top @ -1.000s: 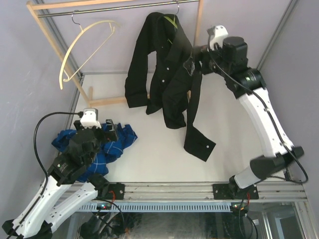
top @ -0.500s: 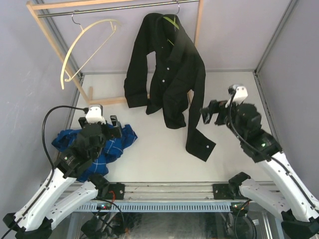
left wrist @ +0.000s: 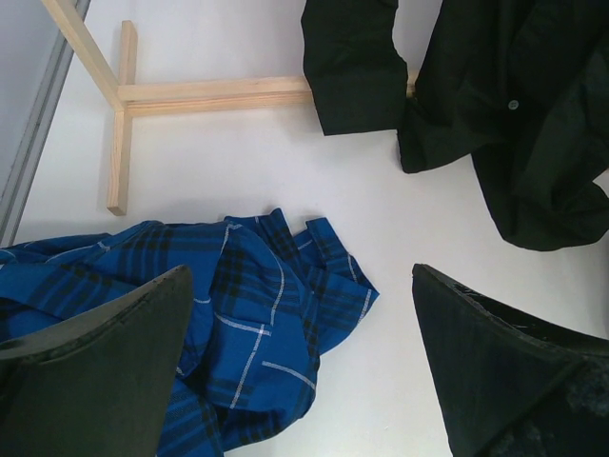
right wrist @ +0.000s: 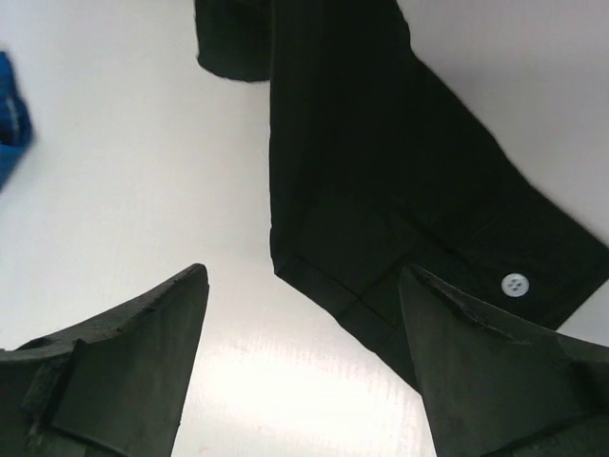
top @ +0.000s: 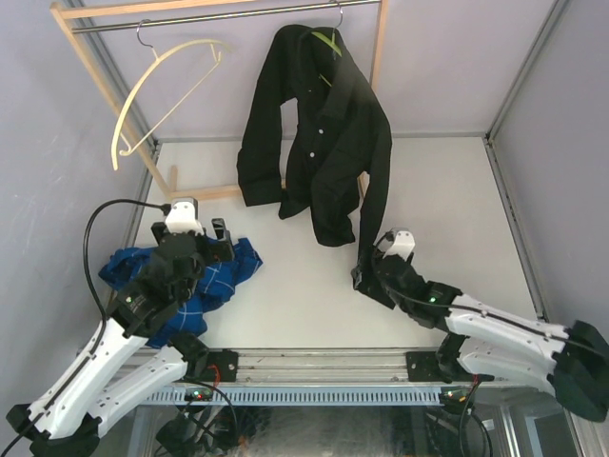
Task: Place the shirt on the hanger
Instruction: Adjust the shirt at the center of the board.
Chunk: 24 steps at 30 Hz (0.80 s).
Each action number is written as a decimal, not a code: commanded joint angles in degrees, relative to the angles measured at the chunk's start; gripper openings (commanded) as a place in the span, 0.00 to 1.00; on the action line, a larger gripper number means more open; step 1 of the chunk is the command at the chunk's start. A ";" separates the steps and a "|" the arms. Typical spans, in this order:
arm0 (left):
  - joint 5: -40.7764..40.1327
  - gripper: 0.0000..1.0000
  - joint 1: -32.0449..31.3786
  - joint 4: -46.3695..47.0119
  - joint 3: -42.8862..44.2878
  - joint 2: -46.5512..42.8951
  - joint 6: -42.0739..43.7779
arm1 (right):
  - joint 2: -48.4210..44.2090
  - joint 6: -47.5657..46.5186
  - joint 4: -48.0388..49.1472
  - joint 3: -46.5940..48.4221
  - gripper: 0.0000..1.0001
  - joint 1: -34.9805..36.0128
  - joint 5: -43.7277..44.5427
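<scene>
The black shirt point(top: 324, 133) hangs on the lime-green hanger point(top: 326, 41), whose hook is over the rail at the back. One long sleeve trails down, and its cuff point(top: 366, 249) reaches the table. My right gripper point(top: 365, 277) is low on the table at that cuff, open and empty. In the right wrist view the cuff with a white button point(right wrist: 514, 283) lies just ahead of the open right gripper point(right wrist: 303, 271). My left gripper point(top: 195, 246) is open and empty above the blue plaid shirt. The black shirt's hem point(left wrist: 533, 124) shows in the left wrist view beyond the left gripper point(left wrist: 298, 276).
A blue plaid shirt point(top: 205, 281) lies crumpled at the front left and shows in the left wrist view point(left wrist: 190, 324). A cream hanger point(top: 162, 86) hangs at the left of the wooden rack. The rack's foot point(left wrist: 214, 92) lies on the table.
My right arm has let go of the shirt's shoulder and swung down from the rack to the table by the sleeve cuff. The left arm has barely moved.
</scene>
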 commanded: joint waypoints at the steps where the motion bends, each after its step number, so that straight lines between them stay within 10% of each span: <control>1: -1.13 1.00 0.32 2.27 0.75 -1.33 0.05 | 7.08 6.62 11.96 -0.53 0.79 2.85 7.91; 12: -0.04 1.00 0.32 2.16 0.17 -2.69 -0.03 | 21.76 8.39 15.22 -0.21 0.57 4.06 10.48; 24: -0.06 1.00 0.32 2.09 0.08 -2.88 0.04 | 21.12 -3.82 13.99 10.73 0.00 8.17 13.08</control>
